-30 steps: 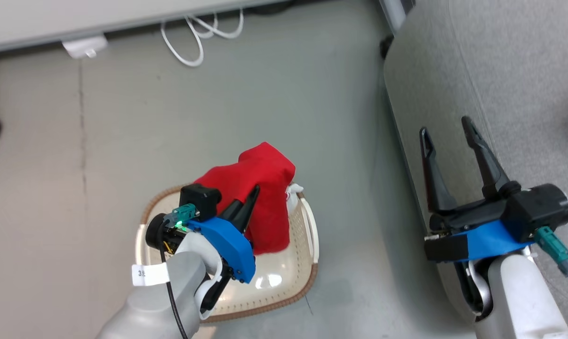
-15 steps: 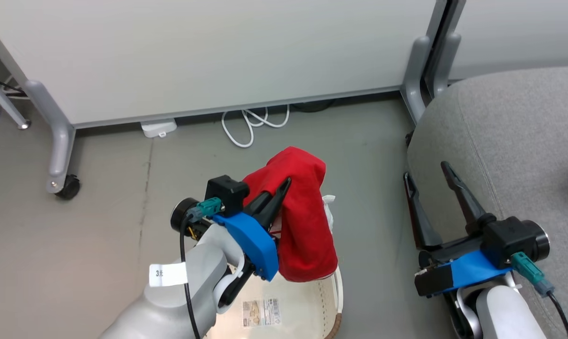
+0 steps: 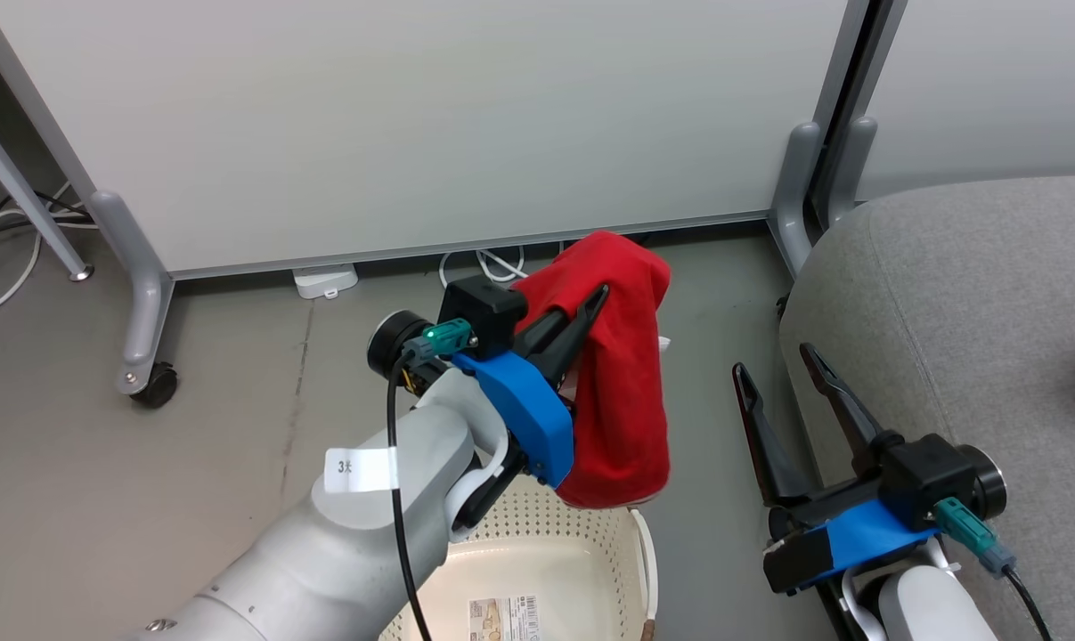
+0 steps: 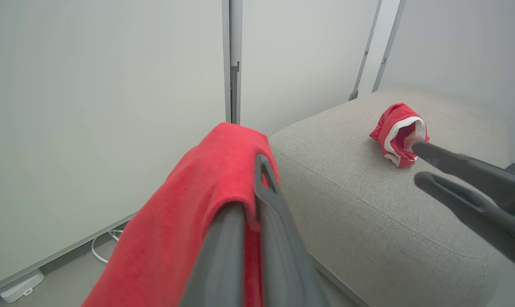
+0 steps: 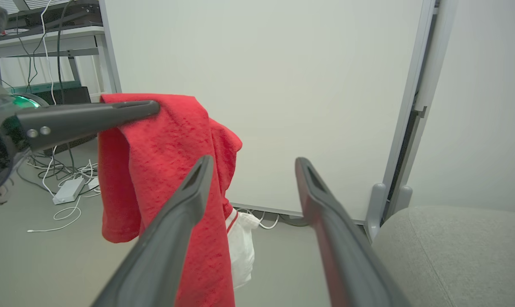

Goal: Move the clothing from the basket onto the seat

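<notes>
Two red garments are in view. The first garment point(image 3: 622, 374) hangs from the left tool point(image 3: 595, 298), whose two dark fingers are pressed together on a fold of the cloth near its top. The rest droops in one long red fold, its lower edge above the far rim of the basket point(image 3: 648, 570) and clear of it. In the right wrist view a white part of the same piece hangs lower, behind the red. The second garment point(image 4: 398, 132) lies bunched on the seat point(image 3: 973, 312), red outside with white lining showing, well away from the seat's near edge.

The one basket stands on the floor point(image 3: 234, 463) below the left arm, with a single paper label point(image 3: 506, 620) flat on its bottom. The seat is to the robot's right of it, with a strip of floor between them.

The right tool point(image 3: 774, 360) holds nothing. Its two fingers are spread wide and point forward beside the front corner of the seat.

Behind stand two white partition panels point(image 3: 412, 133) on grey feet, one black caster point(image 3: 156, 385) showing at the left. One white power adapter point(image 3: 325, 280) and loose white cables point(image 3: 492, 263) lie along the panels' base.
</notes>
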Controlling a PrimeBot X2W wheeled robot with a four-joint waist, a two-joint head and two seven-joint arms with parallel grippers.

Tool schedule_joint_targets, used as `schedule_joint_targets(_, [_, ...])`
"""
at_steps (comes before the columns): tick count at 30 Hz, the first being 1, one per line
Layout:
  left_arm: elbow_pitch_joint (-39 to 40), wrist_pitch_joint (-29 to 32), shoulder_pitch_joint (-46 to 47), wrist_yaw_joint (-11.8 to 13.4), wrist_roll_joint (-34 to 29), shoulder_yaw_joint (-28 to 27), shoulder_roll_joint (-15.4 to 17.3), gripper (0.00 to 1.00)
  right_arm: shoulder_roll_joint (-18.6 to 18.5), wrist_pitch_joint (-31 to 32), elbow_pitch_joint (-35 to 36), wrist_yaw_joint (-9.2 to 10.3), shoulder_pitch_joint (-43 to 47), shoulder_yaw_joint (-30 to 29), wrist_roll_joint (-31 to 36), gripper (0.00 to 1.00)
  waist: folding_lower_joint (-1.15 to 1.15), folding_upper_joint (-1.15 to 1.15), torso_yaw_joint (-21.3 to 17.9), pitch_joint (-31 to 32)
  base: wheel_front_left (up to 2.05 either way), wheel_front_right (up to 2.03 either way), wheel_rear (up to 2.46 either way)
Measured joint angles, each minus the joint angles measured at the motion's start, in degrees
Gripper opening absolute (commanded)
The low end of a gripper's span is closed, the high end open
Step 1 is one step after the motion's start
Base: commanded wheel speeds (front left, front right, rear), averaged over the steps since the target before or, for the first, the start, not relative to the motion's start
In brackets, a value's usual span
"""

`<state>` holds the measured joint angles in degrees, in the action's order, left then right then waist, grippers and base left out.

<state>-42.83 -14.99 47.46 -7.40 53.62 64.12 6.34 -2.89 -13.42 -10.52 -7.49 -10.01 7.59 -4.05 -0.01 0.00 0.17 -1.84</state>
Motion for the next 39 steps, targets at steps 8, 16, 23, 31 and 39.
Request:
schedule_joint_targets(8, [-1.4, 0.0, 1.8, 0.0, 1.8, 2.1, -0.3, 0.0, 0.0, 0.1, -0.4, 0.0, 0.0, 0.9, -0.6, 1.0, 0.0, 0.0, -0.5, 0.2, 0.0, 0.0, 0.0])
schedule_joint_targets(16, [-1.5, 0.0, 1.9, 0.0, 2.8, 3.0, -0.5, 0.0, 0.0, 0.5, -1.0, 0.0, 0.0, 2.2, -0.6, 1.0, 0.01, 0.0, -0.5, -0.1, 0.0, 0.0, 0.0])
schedule_joint_targets(23, [-1.5, 0.0, 2.3, 0.0, 3.3, 3.7, -0.8, 0.0, 0.0, 1.3, -4.8, 0.0, -1.5, 7.6, -2.1, 1.0, 0.0, 0.0, -0.4, -0.8, 0.0, 0.0, 0.0])
schedule_joint_targets(31, [-1.3, 0.0, 3.3, 0.0, 3.9, 5.1, -1.1, 0.0, 0.0, 0.7, -14.4, 0.0, -8.0, 13.7, -5.4, 1.0, 0.01, 0.0, 0.4, -1.5, 0.0, 0.0, 0.0])
schedule_joint_targets(39, [-0.8, 0.0, 4.3, 0.0, 4.4, 6.3, -1.4, 0.0, 0.0, -1.1, -23.9, 0.0, -15.3, 17.8, -8.5, 1.0, 0.01, 0.0, 1.4, -2.1, 0.0, 0.0, 0.0])
